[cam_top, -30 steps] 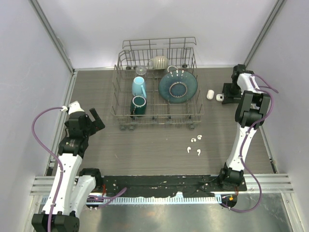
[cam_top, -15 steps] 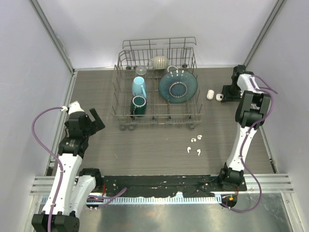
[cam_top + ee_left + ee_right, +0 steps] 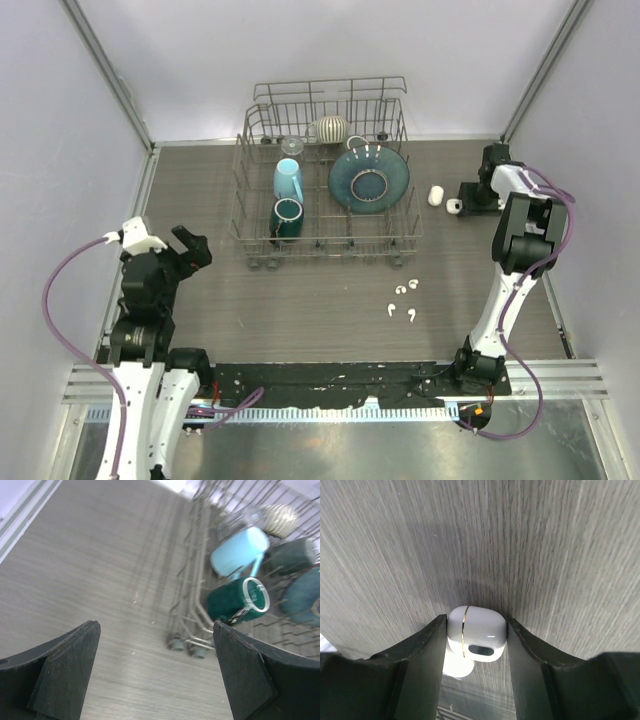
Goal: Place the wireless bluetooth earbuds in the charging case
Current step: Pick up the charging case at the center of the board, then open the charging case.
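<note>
Here the right pincer (image 3: 476, 626) clasps the charging case (image 3: 478, 636), earbuds (image 3: 387, 309) well apart.

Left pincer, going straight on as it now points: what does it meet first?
Likely the bare table just short of the dish rack, near its corner wheels. The open left pincer angles down that way; depth is unclear, so the rack could come first.
</note>
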Tool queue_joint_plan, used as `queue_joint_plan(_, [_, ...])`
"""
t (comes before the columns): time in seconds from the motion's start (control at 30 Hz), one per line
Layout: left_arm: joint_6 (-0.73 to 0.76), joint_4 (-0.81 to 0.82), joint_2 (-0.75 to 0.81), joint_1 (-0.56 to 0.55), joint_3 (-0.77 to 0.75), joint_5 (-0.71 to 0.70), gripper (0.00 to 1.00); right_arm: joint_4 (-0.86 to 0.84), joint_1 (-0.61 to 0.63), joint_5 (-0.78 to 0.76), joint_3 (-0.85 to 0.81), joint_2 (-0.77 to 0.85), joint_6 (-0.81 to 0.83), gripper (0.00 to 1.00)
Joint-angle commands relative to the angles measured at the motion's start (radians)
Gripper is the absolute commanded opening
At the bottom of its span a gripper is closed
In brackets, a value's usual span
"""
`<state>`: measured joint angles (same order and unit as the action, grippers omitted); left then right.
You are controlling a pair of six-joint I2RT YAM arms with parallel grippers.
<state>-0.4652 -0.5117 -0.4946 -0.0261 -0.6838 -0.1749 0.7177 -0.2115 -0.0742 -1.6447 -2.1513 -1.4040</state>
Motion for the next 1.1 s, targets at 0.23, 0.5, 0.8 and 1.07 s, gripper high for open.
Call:
queue_joint_plan(0.23, [-0.068,0.016,0.058,-0.001,-0.092,0.217,1.00,-0.196,-0.011,0.057,0.235,0.453,0.172,0.01])
queue_joint_plan(0.5, [-0.170,-0.140,-0.154,-0.001,-0.275,0.235,1.00,-0.303,-0.014,0.203,0.477,0.826,0.194,0.01])
queue_joint_plan(0.8, [-0.382,-0.153,-0.171,-0.001,-0.338,0.214,1.00,-0.239,0.027,0.309,0.488,1.044,0.257,0.01])
queue_joint_plan(1.07, [-0.248,-0.178,-0.243,-0.001,-0.434,0.262,1.00,-0.225,0.145,0.303,0.497,1.084,0.266,0.01])
